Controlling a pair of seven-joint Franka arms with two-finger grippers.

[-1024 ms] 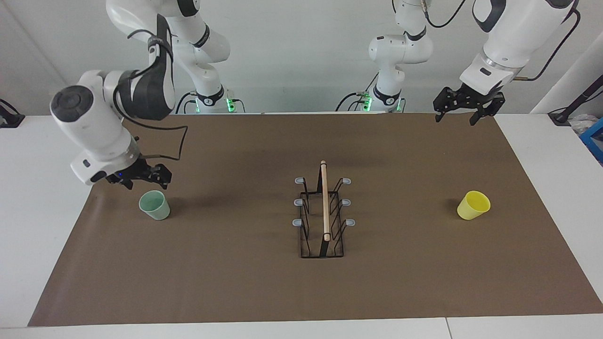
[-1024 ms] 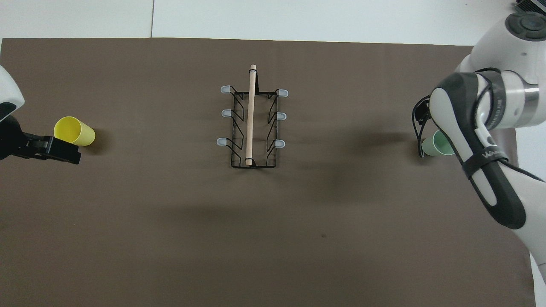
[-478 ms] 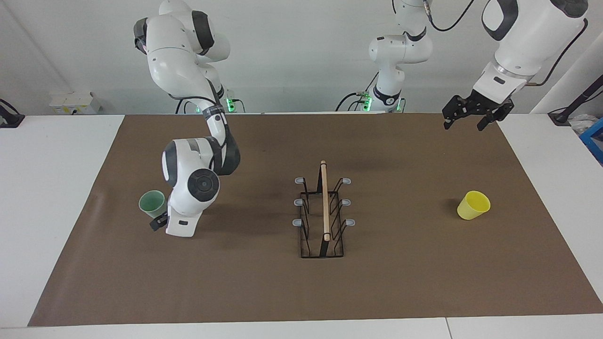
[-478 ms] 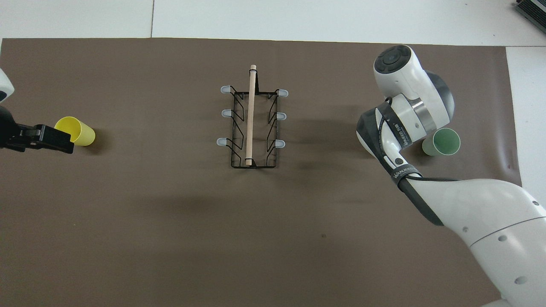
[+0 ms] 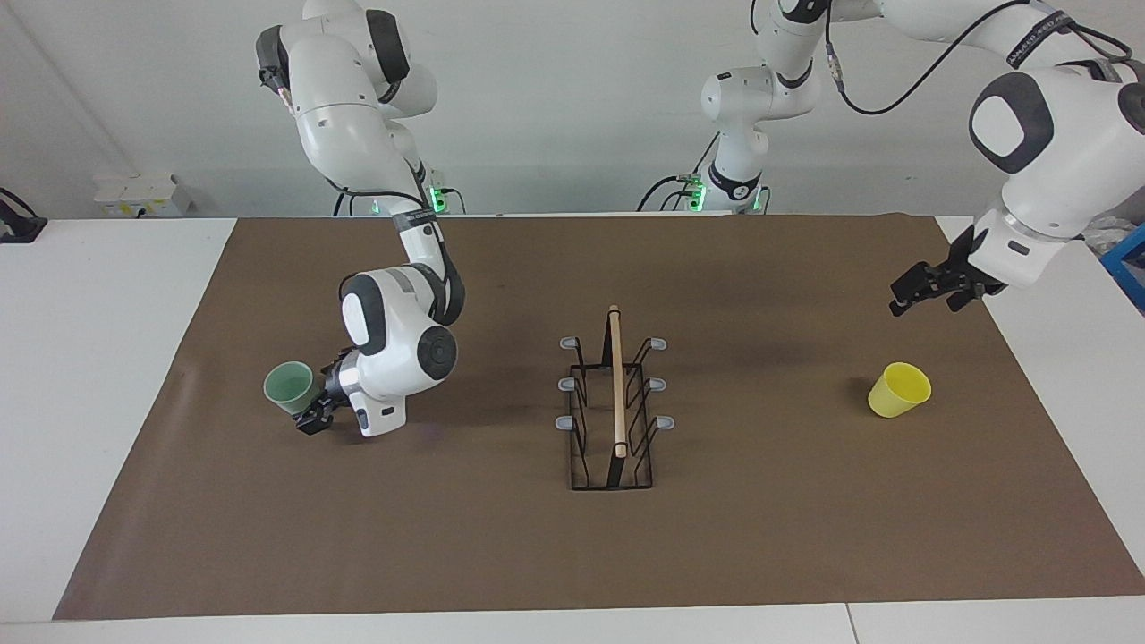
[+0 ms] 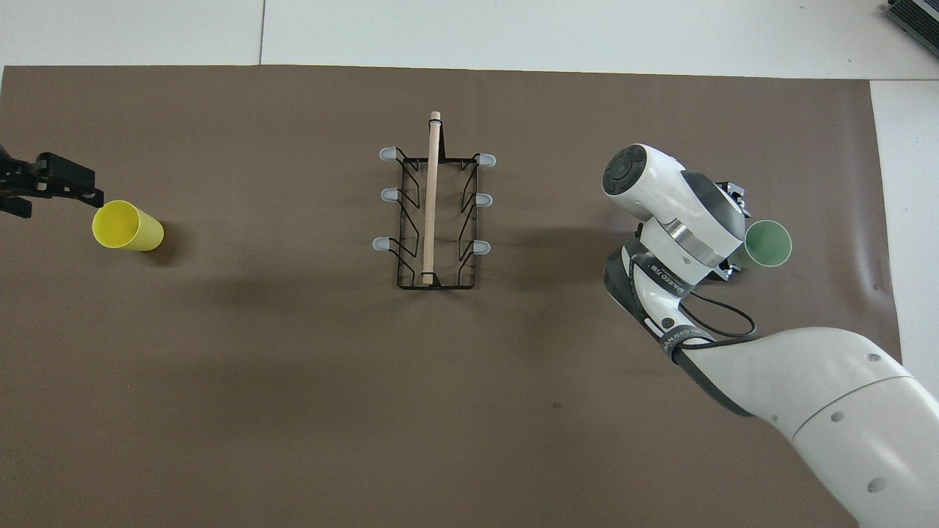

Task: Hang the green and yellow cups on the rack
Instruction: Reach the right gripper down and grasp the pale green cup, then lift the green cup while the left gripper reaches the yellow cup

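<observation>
The pale green cup [image 5: 288, 386] [image 6: 769, 243] stands on the mat toward the right arm's end of the table. My right gripper [image 5: 315, 402] [image 6: 733, 235] is low and slanted beside it on the rack's side, open, with a finger on either side of the cup's lower part; I cannot tell whether they touch it. The yellow cup [image 5: 899, 390] [image 6: 126, 226] stands toward the left arm's end. My left gripper [image 5: 926, 300] [image 6: 51, 192] hangs open in the air by the mat's edge next to that cup, holding nothing. The rack [image 5: 616, 385] [image 6: 431, 198] stands mid-table with no cup on its pegs.
A brown mat [image 5: 537, 555] covers most of the white table [image 5: 107, 358]. The right arm's forearm [image 6: 733, 367] stretches low over the mat between the robots and the green cup. A blue box [image 5: 1129, 268] sits off the table's left-arm end.
The right arm swung round the green cup to its rack side and lowered its gripper to cup height. The left gripper came away from the robots' end toward the yellow cup.
</observation>
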